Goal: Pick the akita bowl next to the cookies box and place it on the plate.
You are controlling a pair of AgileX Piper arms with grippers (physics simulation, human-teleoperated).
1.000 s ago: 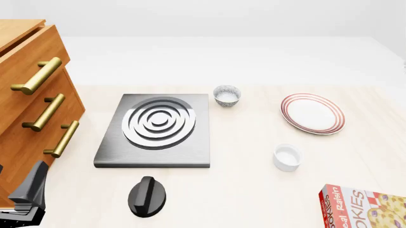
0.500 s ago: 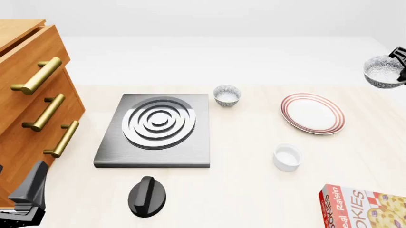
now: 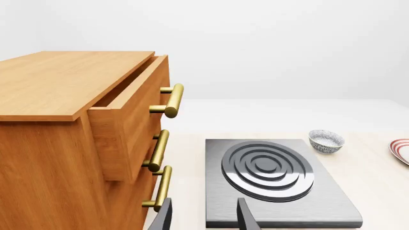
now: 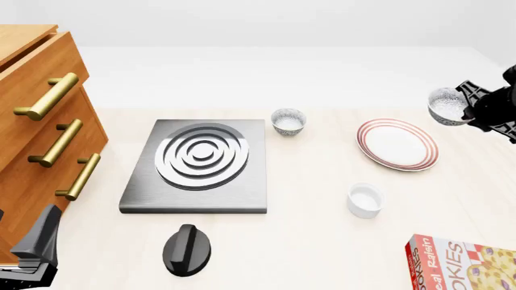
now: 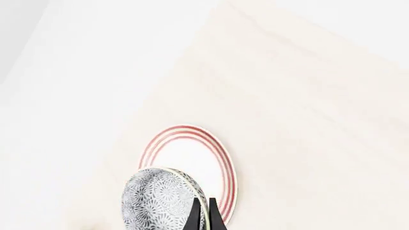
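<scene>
Right end effector (image 4: 475, 107) pinching rim of small grey-and-white patterned akita bowl (image 4: 445, 106), held aloft. Round white red-ringed plate (image 4: 397, 144) lies at 8 o'clock from bowl, near, on pale desk (image 4: 322, 241). Left end effector (image 3: 203, 218) spread, idle, far off.

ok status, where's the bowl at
Right gripper shut on akita bowl, airborne beside plate. Left gripper open, idle. Plate bare, nothing in the way.

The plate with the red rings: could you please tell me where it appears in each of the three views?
Front view: plate at right, resting on the table.
Left wrist view: only a sliver of its rim at the right edge.
Right wrist view: centre-low, behind the held akita bowl.
Shared landmark: the plate's red rings.
</scene>
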